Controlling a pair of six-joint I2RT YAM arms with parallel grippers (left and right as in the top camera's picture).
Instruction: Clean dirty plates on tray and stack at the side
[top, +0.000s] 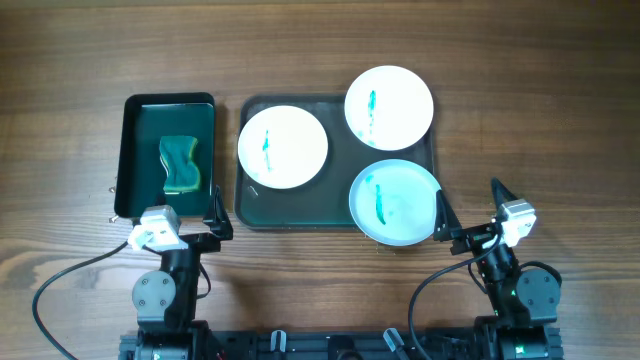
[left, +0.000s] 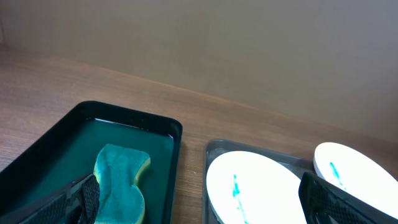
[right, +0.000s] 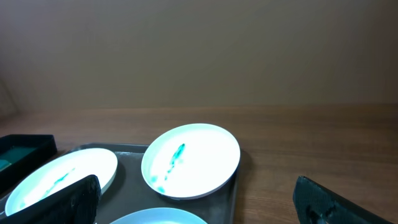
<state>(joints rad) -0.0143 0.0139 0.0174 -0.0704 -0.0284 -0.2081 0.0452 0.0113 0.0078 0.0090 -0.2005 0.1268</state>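
Directly ahead of the left tool (top: 165, 205), within the span of its widely parted fingers: one green sponge (top: 180, 163), wavy-edged, lying flat in the small dark green tray (top: 125, 150). Left tool: wide open, holding nothing. Right tool (top: 468, 200): likewise wide open and empty. Just ahead and to the left of the right tool: the nearest plate (top: 395, 203), light blue with a teal streak, its near edge riding over the rim of the large tray (top: 300, 212). Further ahead of the same tool: the far plate (top: 389, 107), streaked, overhanging the large tray's far corner. Ahead and to the right of the left tool: the left-hand plate (top: 283, 147), streaked, with smaller smears toward its near side. All three plates are on the large tray, unwiped; none is stacked on the table (top: 560, 100), so the task is judged to be at its start. Step in hand, by judgement: fetching the sponge. Advice: lower the left tool straight over the sponge's middle, close across its narrow waist without catching the small tray's walls, and lift clear of the rim before swinging right. The right tool is best placed to steady the nearest plate by its overhanging edge while the streak is wiped along its length.
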